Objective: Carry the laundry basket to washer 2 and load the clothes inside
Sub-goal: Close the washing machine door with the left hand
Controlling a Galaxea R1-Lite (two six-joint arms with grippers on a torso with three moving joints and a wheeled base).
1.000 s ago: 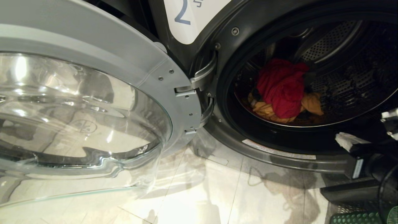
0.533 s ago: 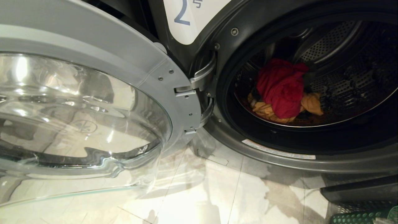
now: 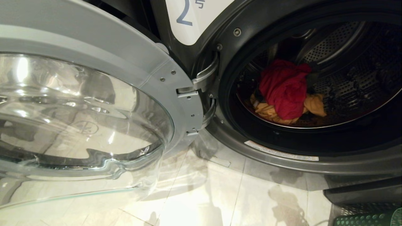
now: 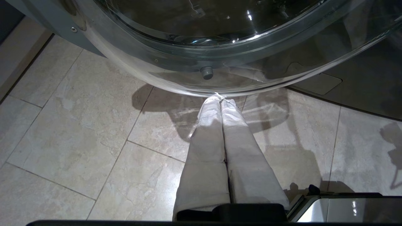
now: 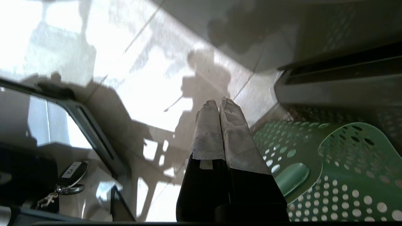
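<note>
Pale glossy floor tiles run up to washer 2, whose glass door stands swung wide to the left. Deep in the drum the red garment lies heaped on the yellow one. The laundry basket sits on the floor below the opening's right side. The left gripper and right gripper hang over the floor, jaws pressed together, empty.

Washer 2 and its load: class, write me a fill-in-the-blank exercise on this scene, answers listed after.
1. The door of washer 2 stands ____.
2. In the drum, the red garment lies on top of a ____ one.
3. The right gripper, fingers shut, hangs beside the ____ laundry basket.
4. The left gripper holds ____.

Answers: open; yellow; green; nothing
</note>
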